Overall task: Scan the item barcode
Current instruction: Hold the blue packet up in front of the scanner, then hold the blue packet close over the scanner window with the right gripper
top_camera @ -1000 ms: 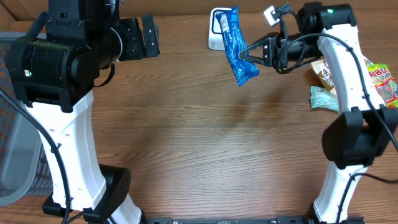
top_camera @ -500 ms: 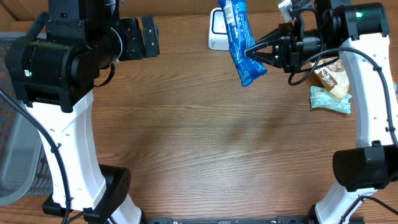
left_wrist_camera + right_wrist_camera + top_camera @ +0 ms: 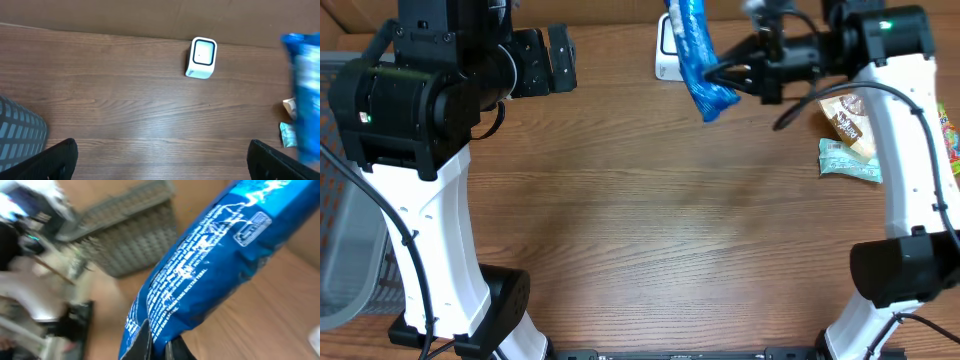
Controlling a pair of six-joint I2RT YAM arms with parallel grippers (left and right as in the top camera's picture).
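The brown wood-grain table (image 3: 650, 220) is the broadest thing here: flat and matt, with the scanner near its far edge. The two white-and-black arms come next. The left gripper (image 3: 549, 60) hangs well to the left of the scanner with its jaws spread wide and nothing between them. The right gripper (image 3: 715, 75) reaches in from the scanner's right, jaws clamped on the lower part of the long blue crinkly plastic snack packet (image 3: 695, 50).

The step in hand looks like the presentation itself: the packet is held up in the air directly over the scanner, covering its right side in the overhead view. I cannot tell which face carries the barcode. The right wrist view shows white print and a small pale panel, but motion blur hides the detail. The next move probably calls for turning or tilting the packet until its code faces the scanner's window, then holding steady.

A grey plastic basket (image 3: 340, 250), stiff and slotted, sits far to the scanner's left, at the table's edge. The packet is glossy film that creases and sags under the pinch, so it may flop. The small white rounded plastic box scanner (image 3: 201, 58) has a dark-framed window on its face. To its right lie a brown-and-white foil packet (image 3: 848, 120), a mint-green wrapper (image 3: 850, 160) just beside that, and a bright multicoloured sweet bag (image 3: 950, 130) farthest out.
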